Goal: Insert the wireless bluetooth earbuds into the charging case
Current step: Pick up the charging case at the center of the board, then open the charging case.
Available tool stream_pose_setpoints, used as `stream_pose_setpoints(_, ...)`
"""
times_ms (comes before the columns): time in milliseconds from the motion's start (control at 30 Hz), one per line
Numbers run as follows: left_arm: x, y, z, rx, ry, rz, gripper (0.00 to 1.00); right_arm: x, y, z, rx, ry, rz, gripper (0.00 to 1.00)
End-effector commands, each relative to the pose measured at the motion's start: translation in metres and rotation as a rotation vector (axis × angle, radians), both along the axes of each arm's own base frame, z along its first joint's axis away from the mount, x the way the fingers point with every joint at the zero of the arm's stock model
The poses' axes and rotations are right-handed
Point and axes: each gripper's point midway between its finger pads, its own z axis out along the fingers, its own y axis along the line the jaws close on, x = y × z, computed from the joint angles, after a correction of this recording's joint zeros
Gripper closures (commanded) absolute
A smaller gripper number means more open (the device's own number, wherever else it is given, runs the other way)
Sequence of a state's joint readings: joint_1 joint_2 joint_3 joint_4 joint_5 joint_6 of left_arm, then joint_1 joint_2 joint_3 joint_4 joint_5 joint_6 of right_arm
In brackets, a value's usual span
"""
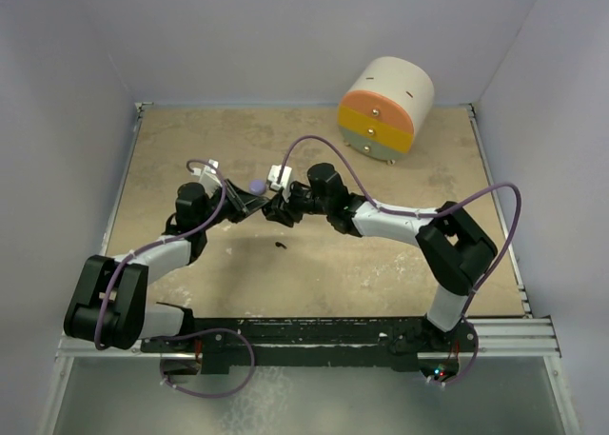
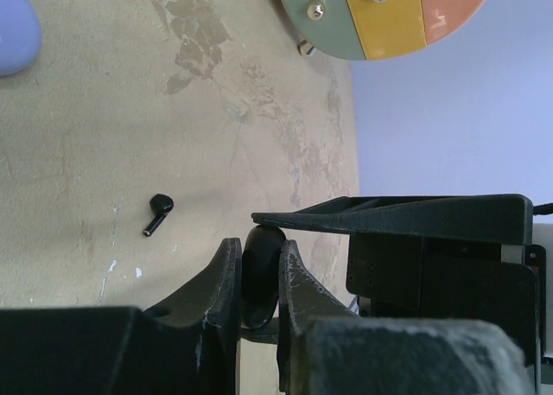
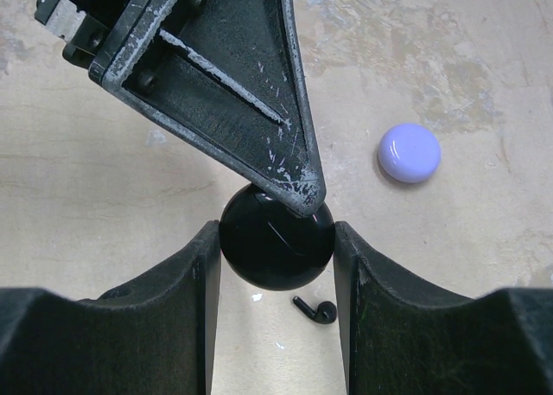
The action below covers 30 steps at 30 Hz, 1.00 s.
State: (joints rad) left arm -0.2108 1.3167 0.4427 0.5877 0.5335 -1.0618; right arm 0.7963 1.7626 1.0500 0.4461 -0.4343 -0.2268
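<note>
The left gripper (image 2: 259,252) pinches the black round charging case (image 3: 259,258) edge-on, its fingers pressed against the two flat faces. A lavender puck (image 3: 409,153) lies on the counter (image 1: 381,264) just beyond the case, not touching it. The right gripper (image 3: 276,235) clamps the same case by its rim, so both arms crowd around it. One black earbud (image 2: 158,213) lies loose on the near side of the case. A round drawer unit (image 1: 385,109) with orange, yellow and green fronts stands well to the case's far right.
</note>
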Motion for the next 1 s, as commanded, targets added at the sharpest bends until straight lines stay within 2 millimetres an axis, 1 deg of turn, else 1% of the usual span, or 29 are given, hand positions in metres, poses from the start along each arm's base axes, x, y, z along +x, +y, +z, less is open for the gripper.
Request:
stream_pose_setpoints(0, 0.002, -0.003, 0.011, -0.020, -0.040, 0.012, 1.00, 0.002, 0.012, 0.036, 0.088, -0.066, 0.016, 0.58)
stream_pose_setpoints(100, 0.006, -0.001, 0.011, -0.032, -0.031, 0.040, 1.00, -0.001, 0.009, 0.044, 0.108, -0.070, 0.009, 0.52)
stream_pose_setpoints(167, 0.007, 0.000, 0.011, -0.039, -0.028, 0.056, 1.00, 0.000, 0.006, 0.049, 0.115, -0.071, -0.007, 0.45)
stream_pose_setpoints(267, 0.009, 0.004, 0.010, -0.048, -0.020, 0.093, 1.00, -0.001, 0.001, 0.065, 0.153, -0.093, -0.033, 0.36)
stream_pose_setpoints(400, 0.011, 0.009, 0.005, -0.054, -0.008, 0.136, 1.00, -0.005, -0.010, 0.083, 0.197, -0.099, -0.078, 0.31)
stream_pose_setpoints(467, 0.012, 0.011, 0.006, -0.069, -0.008, 0.155, 1.00, -0.005, -0.017, 0.094, 0.222, -0.104, -0.117, 0.28)
stream_pose_setpoints(533, 0.012, 0.014, 0.006, -0.092, -0.004, 0.179, 1.00, 0.000, -0.027, 0.106, 0.255, -0.095, -0.198, 0.25)
stream_pose_setpoints(600, 0.012, 0.017, 0.006, -0.123, -0.005, 0.209, 1.00, 0.008, -0.037, 0.110, 0.282, -0.063, -0.296, 0.22)
stream_pose_setpoints(667, 0.011, 0.021, 0.013, -0.180, -0.030, 0.247, 1.00, 0.019, -0.047, 0.109, 0.300, -0.009, -0.415, 0.22)
stream_pose_setpoints(700, 0.010, 0.025, 0.015, -0.214, -0.035, 0.273, 1.00, 0.022, -0.049, 0.103, 0.301, 0.026, -0.458, 0.22)
stream_pose_setpoints(733, 0.008, 0.028, 0.020, -0.254, -0.052, 0.295, 1.00, 0.023, -0.049, 0.099, 0.312, 0.061, -0.492, 0.22)
stream_pose_setpoints(800, 0.002, 0.037, 0.019, -0.318, -0.056, 0.347, 1.00, 0.023, -0.047, 0.087, 0.321, 0.115, -0.538, 0.22)
stream_pose_setpoints(867, 0.000, 0.041, 0.025, -0.371, -0.071, 0.372, 1.00, 0.025, -0.047, 0.078, 0.314, 0.120, -0.593, 0.22)
stream_pose_setpoints(967, -0.004, 0.044, 0.036, -0.434, -0.097, 0.378, 1.00, 0.027, -0.039, 0.067, 0.301, 0.131, -0.600, 0.21)
